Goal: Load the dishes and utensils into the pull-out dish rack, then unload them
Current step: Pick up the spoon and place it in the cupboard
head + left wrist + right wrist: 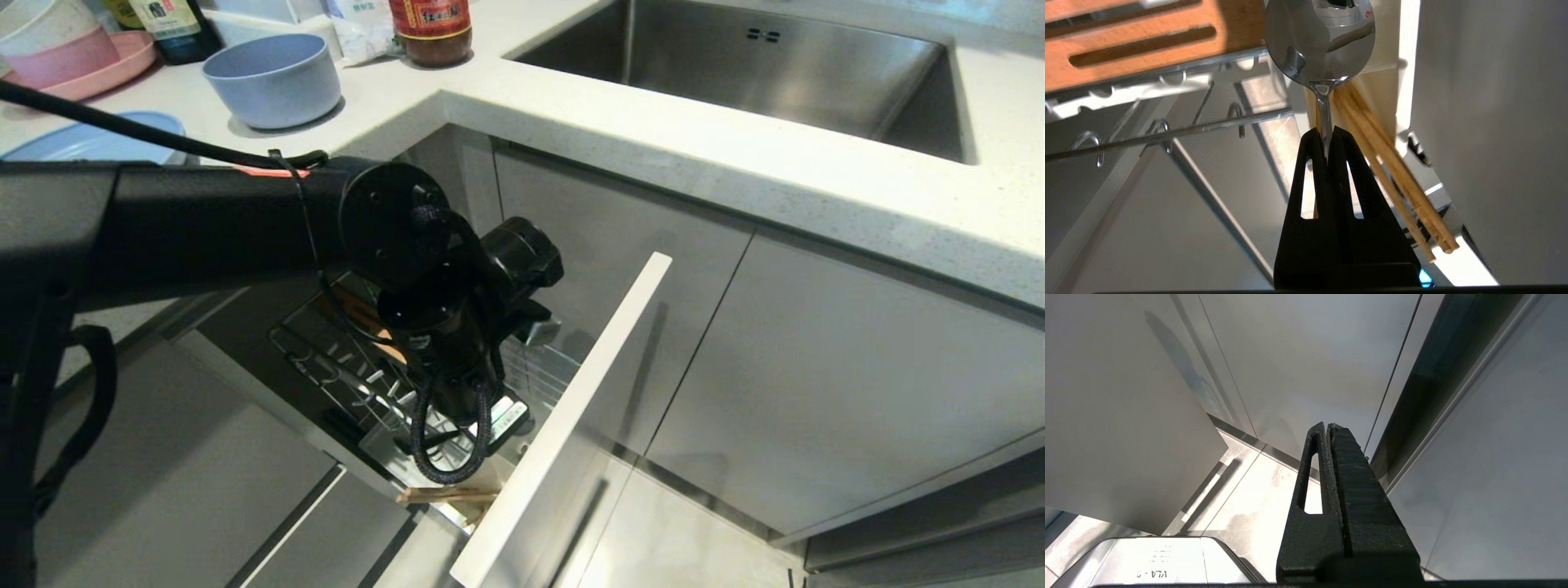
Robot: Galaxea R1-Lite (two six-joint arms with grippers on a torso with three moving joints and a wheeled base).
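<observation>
Left wrist view: the left gripper (1326, 132), matte black and wedge-shaped, pinches the thin neck of the mirror-bright steel spoon (1319, 45). Pale wooden chopsticks (1392, 175) slant just beside it, in the holder next to the chrome wire rack (1167, 136) with its slotted wooden strip (1135, 41). The right gripper (1328, 428) hangs closed, empty.

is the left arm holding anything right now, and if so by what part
Yes: the left end effector is shut on the spoon, pinching its thin handle just below the bowl. The chopsticks beside it are not gripped.

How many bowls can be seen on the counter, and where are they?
3. A blue-grey bowl stands alone near the counter's corner; a white bowl sits stacked in a pink bowl at far left. More may be hidden.
</observation>
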